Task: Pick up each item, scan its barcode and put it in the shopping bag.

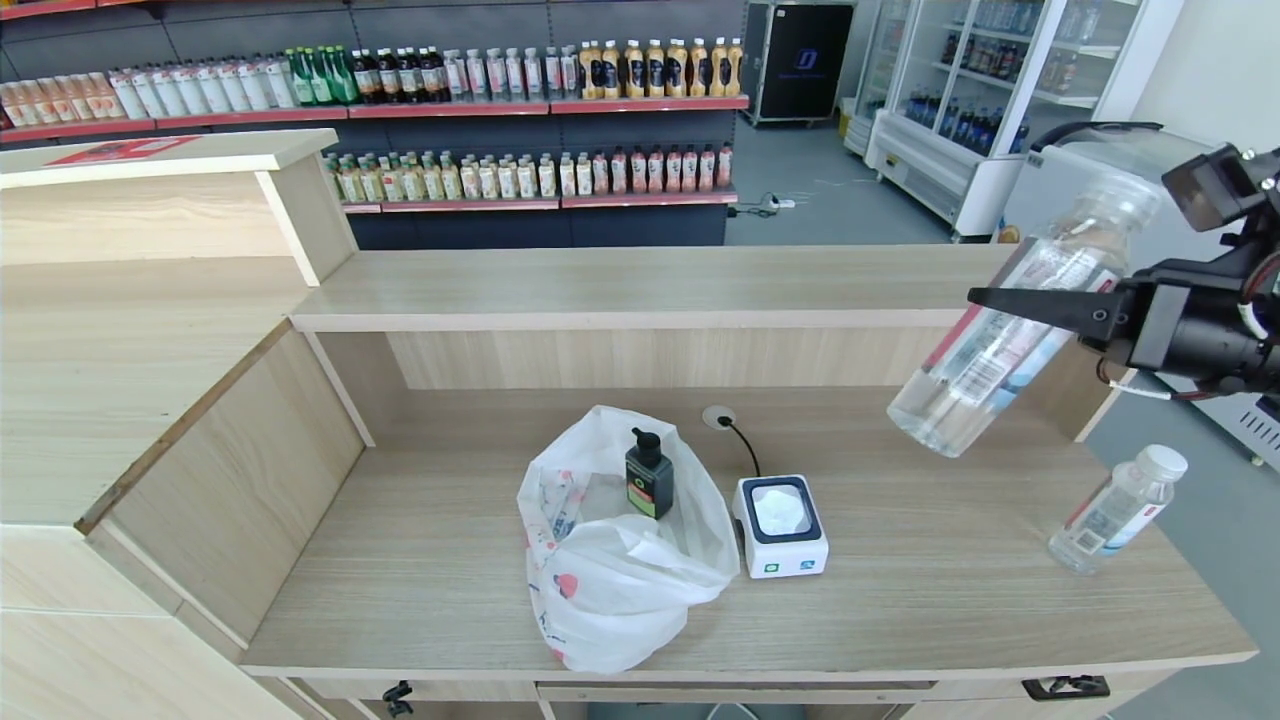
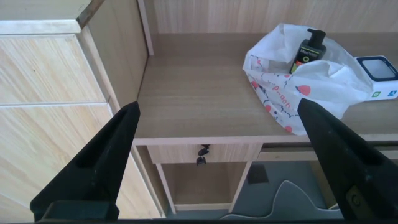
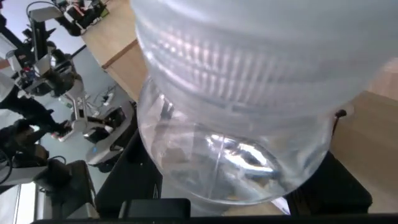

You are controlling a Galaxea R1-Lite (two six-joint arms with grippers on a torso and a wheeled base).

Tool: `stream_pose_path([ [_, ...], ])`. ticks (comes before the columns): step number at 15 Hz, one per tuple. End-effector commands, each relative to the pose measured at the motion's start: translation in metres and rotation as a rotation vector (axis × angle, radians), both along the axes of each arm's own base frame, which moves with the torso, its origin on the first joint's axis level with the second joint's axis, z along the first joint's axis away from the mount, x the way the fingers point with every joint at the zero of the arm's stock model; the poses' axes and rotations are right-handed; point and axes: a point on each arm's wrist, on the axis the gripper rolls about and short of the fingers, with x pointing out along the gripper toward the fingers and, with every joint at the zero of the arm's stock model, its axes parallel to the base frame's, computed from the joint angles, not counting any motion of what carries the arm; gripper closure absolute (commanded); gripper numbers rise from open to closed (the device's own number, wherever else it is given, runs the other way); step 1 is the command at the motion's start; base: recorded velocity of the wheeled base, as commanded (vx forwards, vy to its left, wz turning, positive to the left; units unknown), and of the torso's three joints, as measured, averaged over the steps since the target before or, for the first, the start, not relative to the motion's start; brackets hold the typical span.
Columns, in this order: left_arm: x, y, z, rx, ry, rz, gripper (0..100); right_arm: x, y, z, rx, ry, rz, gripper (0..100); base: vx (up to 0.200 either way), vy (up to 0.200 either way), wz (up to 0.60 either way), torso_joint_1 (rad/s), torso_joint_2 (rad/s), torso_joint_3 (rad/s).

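The wooden counter (image 1: 950,560) takes up the lower half of the head view. At its lower centre lies the white shopping bag (image 1: 620,580), with its mouth open toward the top.

At the right edge, high above the counter, the right gripper (image 1: 1010,300) is closed around a clear water bottle (image 1: 960,385). The bottle is tilted, with the cap to the upper right and the base to the lower left. In the right wrist view its cap (image 3: 236,143) is very near the camera.

The left gripper (image 2: 217,162) hangs at the lower left, off the counter edge, with its fingers spread and nothing between them.

The white scanner (image 1: 780,525) sits just right of the bag, its window facing up. A second bottle (image 1: 1115,512) stands at the lower right, well apart from it. A dark pump bottle (image 1: 649,475) stands inside the bag.

I judge the step in hand to be the scan. The held bottle should travel left and down until it is over the scanner window, with the label turned to the glass. I cannot tell where the barcode is. The bottle should pause there, above the window — not touching it — and only then go to the bag mouth, landing beside the pump bottle.
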Motion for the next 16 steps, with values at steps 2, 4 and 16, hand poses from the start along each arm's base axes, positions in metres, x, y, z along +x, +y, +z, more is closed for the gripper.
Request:
stream_pose_path([
  [2, 0.000, 0.000, 0.000, 0.000, 0.001, 0.000, 0, -0.057, 0.029, 0.030, 0.010, -0.027, 0.118, 100, 0.000, 0.000, 0.00, 0.000, 0.00, 0.000],
  [4, 0.000, 0.000, 0.000, 0.000, 0.001, 0.000, 0, -0.080, 0.039, 0.030, 0.011, -0.015, 0.179, 100, 0.000, 0.000, 0.00, 0.000, 0.00, 0.000],
  [16, 0.000, 0.000, 0.000, 0.000, 0.001, 0.000, 0, -0.136, 0.054, 0.022, -0.004, 0.089, 0.331, 100, 0.000, 0.000, 0.00, 0.000, 0.00, 0.000],
])
